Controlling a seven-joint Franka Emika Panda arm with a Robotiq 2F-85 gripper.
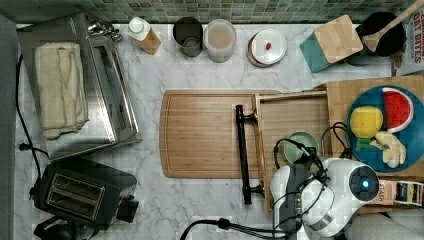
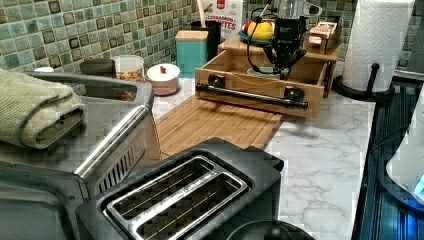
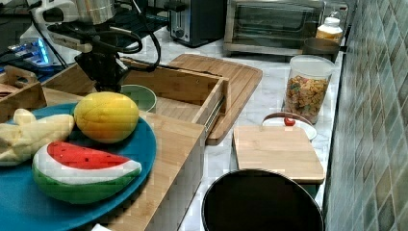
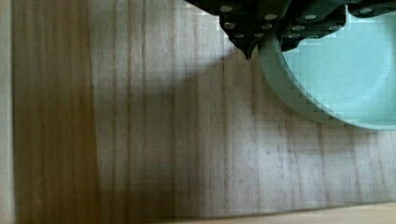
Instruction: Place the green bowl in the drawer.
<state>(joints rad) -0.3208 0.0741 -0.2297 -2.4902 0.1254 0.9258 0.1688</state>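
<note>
We see the green bowl [image 1: 301,145] already inside the drawer [image 1: 290,112], low over the wooden floor or resting on it, near the corner by the raised block that carries the blue plate [image 1: 417,145]. In the wrist view the bowl's rim [image 4: 345,74] sits right at the gripper [image 4: 273,39], with bare drawer floor [image 4: 163,140] spreading out beside it. We judge the gripper is clamped on the bowl's rim: one finger looks to be outside the wall, one inside (contact itself is partly hidden, so that's a judgement, not a certainty). So approx. all the carrying is done; what's left, as far as we can tell, is letting go of the bowl, lifting clear, and poss. pushing the drawer in by its black bar handle [image 1: 243,152], which overhangs the cutting board [image 1: 200,132].

Writing: the box [image 2: 227,11] at the back of the left view reads "CINNAMON ...TES"; the top view catches "...AT BITES" on it at the far edge. Small boxes beside the robot wrist in the top view carry labels too small to read.
</note>
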